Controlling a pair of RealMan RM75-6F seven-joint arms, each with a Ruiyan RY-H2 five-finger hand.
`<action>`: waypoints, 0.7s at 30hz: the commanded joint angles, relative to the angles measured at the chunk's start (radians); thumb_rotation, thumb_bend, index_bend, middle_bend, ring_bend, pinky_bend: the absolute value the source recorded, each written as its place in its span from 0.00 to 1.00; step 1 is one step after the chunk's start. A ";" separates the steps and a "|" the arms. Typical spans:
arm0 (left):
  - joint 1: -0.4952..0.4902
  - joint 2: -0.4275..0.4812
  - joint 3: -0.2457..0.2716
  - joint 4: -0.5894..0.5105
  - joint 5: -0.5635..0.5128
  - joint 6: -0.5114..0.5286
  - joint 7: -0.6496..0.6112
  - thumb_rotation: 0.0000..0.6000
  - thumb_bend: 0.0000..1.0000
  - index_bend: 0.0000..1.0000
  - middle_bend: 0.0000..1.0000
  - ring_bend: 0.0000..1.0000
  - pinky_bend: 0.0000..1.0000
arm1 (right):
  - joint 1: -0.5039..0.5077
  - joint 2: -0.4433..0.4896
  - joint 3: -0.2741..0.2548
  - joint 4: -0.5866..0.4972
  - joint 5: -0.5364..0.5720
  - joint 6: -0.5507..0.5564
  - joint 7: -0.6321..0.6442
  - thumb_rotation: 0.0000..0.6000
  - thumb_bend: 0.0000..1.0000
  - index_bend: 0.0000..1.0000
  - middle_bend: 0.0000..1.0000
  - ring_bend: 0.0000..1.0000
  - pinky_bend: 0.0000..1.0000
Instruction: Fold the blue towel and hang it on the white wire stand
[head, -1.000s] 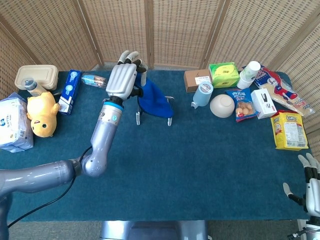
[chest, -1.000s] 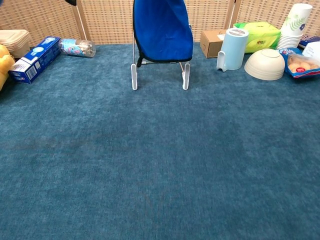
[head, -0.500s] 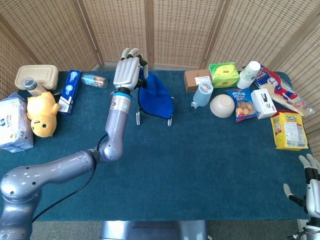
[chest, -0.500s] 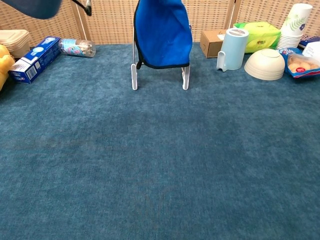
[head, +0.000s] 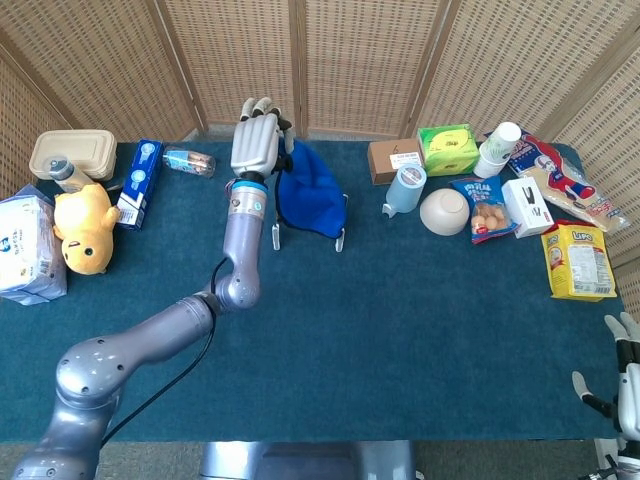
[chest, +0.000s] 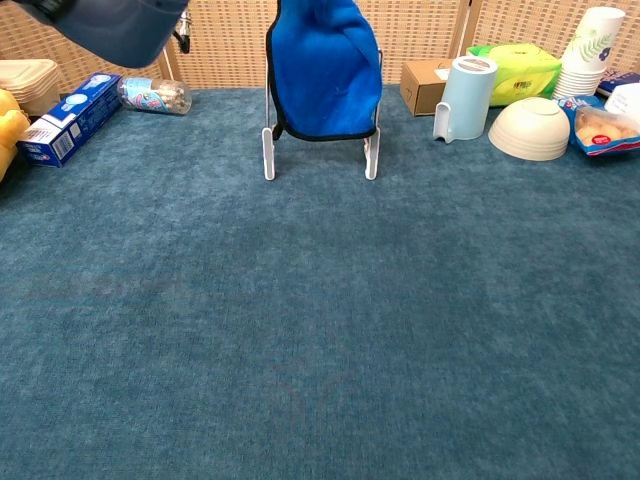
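Note:
The blue towel (head: 312, 195) hangs draped over the white wire stand (head: 339, 240) at the back middle of the table. In the chest view the towel (chest: 325, 75) covers the stand's upper part, and only the stand's feet (chest: 268, 155) show below it. My left hand (head: 254, 140) is raised beside the towel's upper left corner, fingers pointing forward. That corner rises to a peak against the hand, which seems to pinch it. The left forearm (chest: 120, 25) crosses the chest view's top left. My right hand (head: 625, 375) is held raised at the table's near right edge, fingers apart and holding nothing.
Left side: a blue box (head: 139, 183), a plastic bottle (head: 188, 161), a yellow plush toy (head: 85, 228) and a lidded container (head: 71, 152). Right of the stand: a light blue jug (head: 405, 188), a white bowl (head: 444, 211), a cardboard box (head: 393, 158) and several snack packs (head: 578, 260).
My left arm has swung further over the table, the hand shifting slightly right and back. The towel has sunk lower over the stand. The right hand has barely moved.

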 joint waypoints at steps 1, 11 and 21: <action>-0.042 -0.063 -0.005 0.125 0.027 -0.042 -0.041 1.00 0.54 0.74 0.38 0.14 0.02 | -0.004 0.003 0.000 -0.005 0.002 0.005 -0.005 1.00 0.28 0.07 0.04 0.00 0.00; -0.087 -0.167 0.002 0.364 0.082 -0.149 -0.092 1.00 0.49 0.59 0.28 0.07 0.00 | -0.004 0.011 0.004 -0.032 0.005 0.006 -0.032 1.00 0.27 0.07 0.04 0.00 0.00; -0.099 -0.192 0.016 0.434 0.152 -0.191 -0.120 1.00 0.29 0.02 0.00 0.00 0.00 | 0.001 0.008 0.008 -0.043 0.008 0.001 -0.049 1.00 0.27 0.07 0.05 0.00 0.00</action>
